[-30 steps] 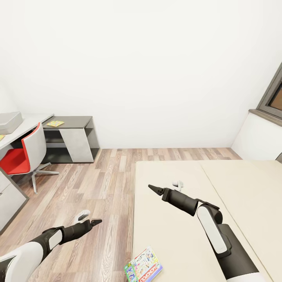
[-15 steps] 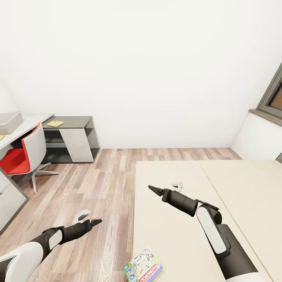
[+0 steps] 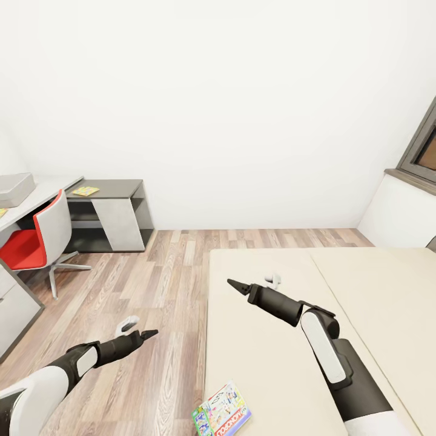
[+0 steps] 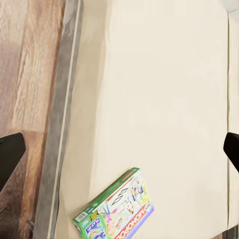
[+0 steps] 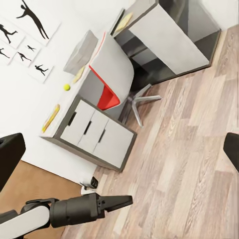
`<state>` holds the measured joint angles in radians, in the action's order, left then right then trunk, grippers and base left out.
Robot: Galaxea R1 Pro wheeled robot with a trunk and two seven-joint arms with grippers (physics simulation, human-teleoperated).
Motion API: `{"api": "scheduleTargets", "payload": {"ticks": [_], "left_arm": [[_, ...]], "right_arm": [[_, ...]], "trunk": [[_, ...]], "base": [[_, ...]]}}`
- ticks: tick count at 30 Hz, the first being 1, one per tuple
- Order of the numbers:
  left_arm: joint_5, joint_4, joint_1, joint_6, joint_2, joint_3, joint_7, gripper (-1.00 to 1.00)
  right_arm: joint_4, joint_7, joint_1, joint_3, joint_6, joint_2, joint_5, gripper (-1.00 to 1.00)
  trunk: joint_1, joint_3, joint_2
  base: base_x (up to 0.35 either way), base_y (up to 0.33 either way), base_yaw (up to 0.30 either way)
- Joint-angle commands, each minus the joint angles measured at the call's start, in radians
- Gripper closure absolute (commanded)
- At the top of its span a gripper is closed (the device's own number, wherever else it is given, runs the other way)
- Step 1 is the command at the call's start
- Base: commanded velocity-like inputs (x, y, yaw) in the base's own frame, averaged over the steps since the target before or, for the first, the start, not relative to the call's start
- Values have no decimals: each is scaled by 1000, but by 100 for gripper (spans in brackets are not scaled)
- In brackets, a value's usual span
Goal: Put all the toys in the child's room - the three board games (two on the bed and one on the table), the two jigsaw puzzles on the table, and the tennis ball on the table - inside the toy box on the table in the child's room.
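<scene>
One board game, a flat green, blue and red box, lies near the bed's near left corner; it also shows in the left wrist view as the board game. My left gripper hangs open over the wood floor beside the bed. Above the mattress my right gripper is open and holds nothing. Far left, the grey toy box stands on the white table. A jigsaw puzzle lies on the dark side desk. The tennis ball rests on the table near the toy box.
A red and grey swivel chair stands at the desk. White drawers sit under the tabletop, which also carries a flat yellow item. A grey-framed window is at the right. Wood floor runs between bed and desk.
My right gripper has moved slightly up and farther out over the mattress. My left gripper has shifted a little forward. The board game has not moved.
</scene>
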<state>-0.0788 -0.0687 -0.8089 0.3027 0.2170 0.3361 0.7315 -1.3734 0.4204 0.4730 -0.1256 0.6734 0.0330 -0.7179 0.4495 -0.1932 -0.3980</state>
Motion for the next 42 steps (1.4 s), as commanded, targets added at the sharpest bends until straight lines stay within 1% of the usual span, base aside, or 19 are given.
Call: {"api": "scheduleTargets", "payload": {"ticks": [1,4,7,16,21,29,35,36,41,42], "left_arm": [[-8,0,-1,10,0,0,1,-100],[-8,0,-3,10,-7,3,-2,-100],[-8,0,-4,10,-9,4,-2,-100],[-7,0,-4,10,-10,4,-3,-100],[-7,0,-4,9,-10,4,-3,-100],[-7,0,-4,9,-10,4,-4,-100],[-7,0,-4,8,-10,4,-4,-100],[-7,0,-4,8,-10,4,-4,-100],[-7,0,-4,8,-10,4,-4,-100],[-7,0,-4,8,-10,4,-3,-100]], "right_arm": [[1,-6,1,1,4,0,-3,-100],[18,-23,-16,7,5,-11,-2,-100],[35,-40,-33,11,5,-14,-1,-100],[86,-90,-40,18,12,-16,0,-100],[114,-118,-40,23,40,-16,1,-100],[159,-163,-42,67,84,-17,2,-100],[193,-197,-42,72,117,-17,5,-100],[267,-752,-42,72,123,-17,5,-100],[301,-759,-38,72,126,-16,7,-100],[320,-761,-35,72,126,-16,8,-100]], "trunk": [[1,-2,-2],[1,-2,-2],[1,-2,-2],[1,-2,-2],[1,-2,-2],[1,-2,-2],[1,-2,-2],[1,-2,-2],[1,-2,-2],[1,-2,-2]], "base": [[0,0,0],[0,0,0],[0,0,0],[0,0,0],[0,0,0],[0,0,0],[0,0,0],[0,0,0],[0,0,0],[0,0,0]]}}
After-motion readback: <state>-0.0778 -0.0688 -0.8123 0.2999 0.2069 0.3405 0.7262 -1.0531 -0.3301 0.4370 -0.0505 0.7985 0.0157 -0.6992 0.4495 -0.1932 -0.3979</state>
